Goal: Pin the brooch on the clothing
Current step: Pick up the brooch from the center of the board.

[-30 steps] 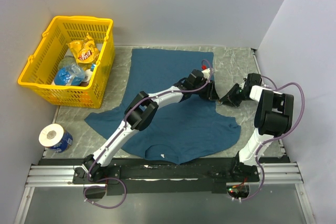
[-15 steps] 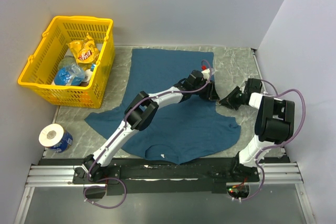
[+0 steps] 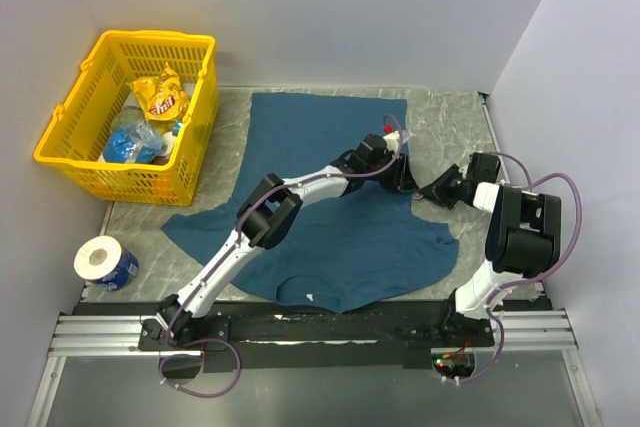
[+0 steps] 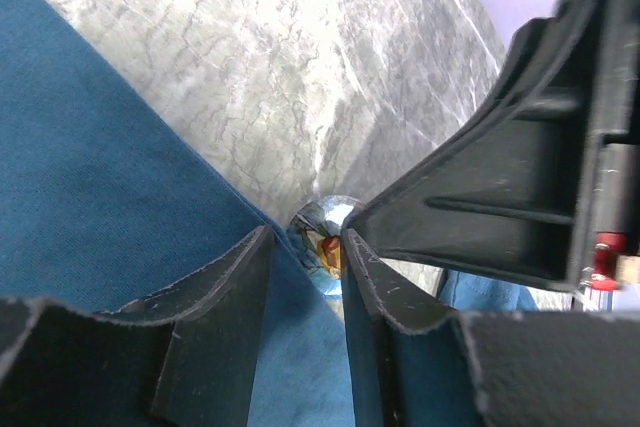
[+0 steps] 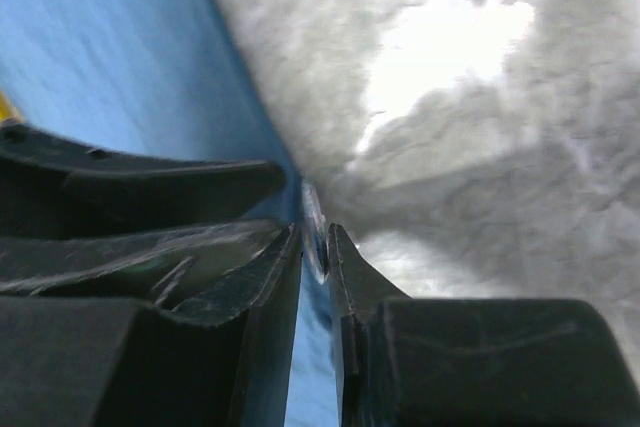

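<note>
The clothing, a dark teal T-shirt, lies spread on the marble table. At its right edge my two grippers meet. My left gripper is part open at the shirt's edge. The brooch, a small shiny round disc, sits just past those fingertips against the fabric. My right gripper comes in from the right and is shut on the brooch, seen edge-on between its tips with blue cloth beside it. In the left wrist view a black finger of the right gripper fills the right side.
A yellow basket holding snack bags stands at the back left. A paper roll lies at the near left. Bare marble shows right of the shirt, bounded by the side wall.
The right gripper's jaws have drawn closer together on the brooch and its wrist has shifted slightly. The left arm and the shirt have stayed put.
</note>
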`<state>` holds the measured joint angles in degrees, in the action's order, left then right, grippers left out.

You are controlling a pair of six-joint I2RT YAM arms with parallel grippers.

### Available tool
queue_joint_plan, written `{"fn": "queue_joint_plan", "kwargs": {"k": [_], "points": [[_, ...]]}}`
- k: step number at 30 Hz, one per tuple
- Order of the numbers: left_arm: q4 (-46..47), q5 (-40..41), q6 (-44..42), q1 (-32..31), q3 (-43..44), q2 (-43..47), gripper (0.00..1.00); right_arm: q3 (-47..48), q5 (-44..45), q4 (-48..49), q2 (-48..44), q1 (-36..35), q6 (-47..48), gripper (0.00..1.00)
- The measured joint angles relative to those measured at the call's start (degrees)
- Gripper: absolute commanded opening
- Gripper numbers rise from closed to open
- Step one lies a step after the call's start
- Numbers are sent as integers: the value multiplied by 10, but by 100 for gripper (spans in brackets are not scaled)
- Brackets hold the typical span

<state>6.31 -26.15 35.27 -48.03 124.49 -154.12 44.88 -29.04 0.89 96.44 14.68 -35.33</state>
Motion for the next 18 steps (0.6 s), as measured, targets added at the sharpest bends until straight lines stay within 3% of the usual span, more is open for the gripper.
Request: {"fn": "queue_joint_plan", "kwargs": {"k": [2,8,11,18], "points": [[3,-1,1,0,-2,0,41,0,1,0,9,0,0,1],[12,-2,4,1,-8,1,43,1,-9,12,10,2,-8,0],[17,-4,4,1,-12,3,50,1,5,5,-2,2,-6,0],[66,-22,21,0,-101,55,77,11,61,-72,-85,2,18,0]]}}
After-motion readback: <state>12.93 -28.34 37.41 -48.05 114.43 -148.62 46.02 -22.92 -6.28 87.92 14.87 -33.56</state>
